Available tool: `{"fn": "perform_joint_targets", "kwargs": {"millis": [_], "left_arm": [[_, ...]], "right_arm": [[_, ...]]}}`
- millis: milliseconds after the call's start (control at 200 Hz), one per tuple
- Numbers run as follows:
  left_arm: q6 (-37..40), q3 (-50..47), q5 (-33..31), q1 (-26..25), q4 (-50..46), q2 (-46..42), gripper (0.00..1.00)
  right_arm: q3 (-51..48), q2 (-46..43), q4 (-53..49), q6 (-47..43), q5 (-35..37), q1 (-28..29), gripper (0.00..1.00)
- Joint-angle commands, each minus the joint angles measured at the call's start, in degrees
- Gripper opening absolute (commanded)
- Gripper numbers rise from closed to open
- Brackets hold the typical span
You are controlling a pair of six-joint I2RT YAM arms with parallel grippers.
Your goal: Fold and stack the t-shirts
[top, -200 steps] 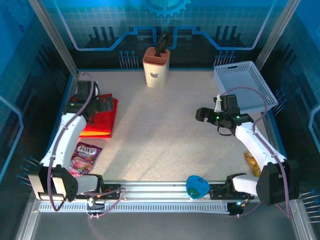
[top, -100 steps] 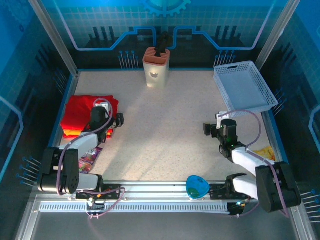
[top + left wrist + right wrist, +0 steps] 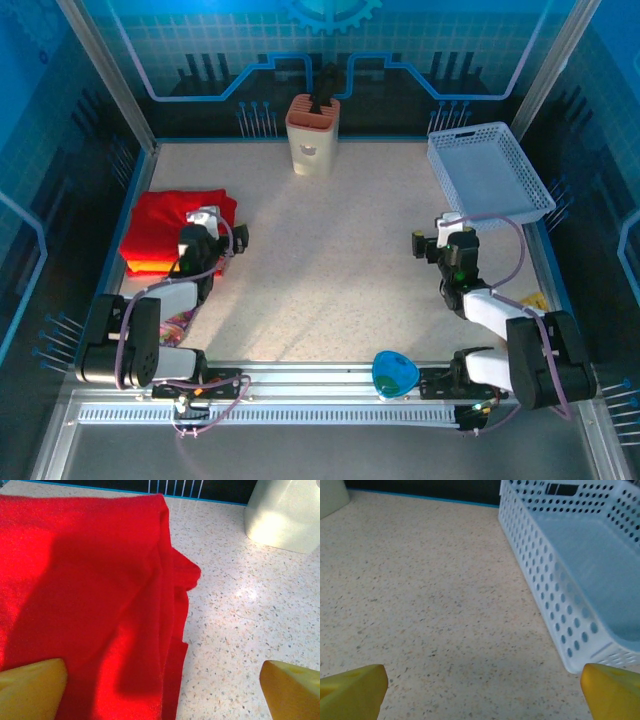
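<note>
A folded bright red t-shirt (image 3: 165,222) tops a stack at the table's left, with orange and yellow edges (image 3: 150,266) showing under its near side. My left gripper (image 3: 216,228) sits low at the stack's right edge, open. In the left wrist view the red t-shirt (image 3: 80,590) covers the left half, its folded edge running between the wide-apart yellow fingertips (image 3: 30,687) of the left gripper (image 3: 162,695), which holds nothing. My right gripper (image 3: 443,238) is open over bare table left of the basket. In the right wrist view the right gripper (image 3: 482,695) is empty.
A white mesh basket (image 3: 490,175) stands at the back right, its corner (image 3: 580,645) close to my right fingers. A beige holder (image 3: 313,133) is at the back centre. A candy bag (image 3: 172,312), a blue object (image 3: 395,375) and an orange packet (image 3: 530,300) lie near the front.
The left arm has drawn back toward the near edge. The left gripper has come off the red shirt to the stack's right edge. The right gripper has shifted right, nearer the basket.
</note>
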Motion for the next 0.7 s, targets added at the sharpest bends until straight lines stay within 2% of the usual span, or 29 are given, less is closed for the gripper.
{"fn": "perform_joint_targets", "kwargs": {"millis": [0, 75, 210, 355, 465, 505, 545, 620, 675, 695], "left_arm": [[1.3, -1.8, 2.1, -0.1, 7.5, -0.9, 0.99], [1.4, -2.0, 1.2, -0.1, 8.1, -0.8, 0.99], [2.5, -3.1, 1.8, -0.1, 11.5, -0.2, 0.99], [2.7, -6.4, -0.4, -0.2, 24.4, 6.0, 0.99], [2.9, -7.1, 0.0, -0.2, 30.7, 11.7, 0.99], [3.3, -7.1, -0.5, -0.1, 33.1, 13.1, 0.99], [2.8, -6.7, -1.5, -0.2, 30.0, 12.0, 0.99], [1.6, -3.5, -5.1, -0.2, 24.6, 12.2, 0.99], [0.6, 0.3, -7.4, -0.2, 15.9, 11.4, 0.99], [0.8, 0.4, -7.4, -0.6, 16.0, 11.3, 0.99]], "right_arm": [[-2.2, -1.1, 6.6, 0.0, -2.3, -1.8, 1.00], [-4.1, 0.0, 12.9, 0.2, -3.5, -2.3, 1.00], [-4.2, 3.1, 17.9, 0.3, -7.3, -3.6, 1.00], [-4.5, 10.4, 26.3, 1.5, -6.7, -3.7, 1.00], [-3.8, 19.3, 34.8, -0.3, -10.5, -3.4, 1.00], [-2.8, 18.1, 31.6, -0.8, -10.3, -2.9, 1.00], [-0.5, 16.9, 24.4, -0.7, -10.2, -2.7, 1.00], [4.1, 17.4, 16.9, 0.2, -6.4, -2.5, 1.00], [3.2, 18.1, 19.4, 0.5, -5.8, -2.5, 1.00], [3.3, 18.0, 19.4, 0.5, -5.0, -2.5, 1.00]]}}
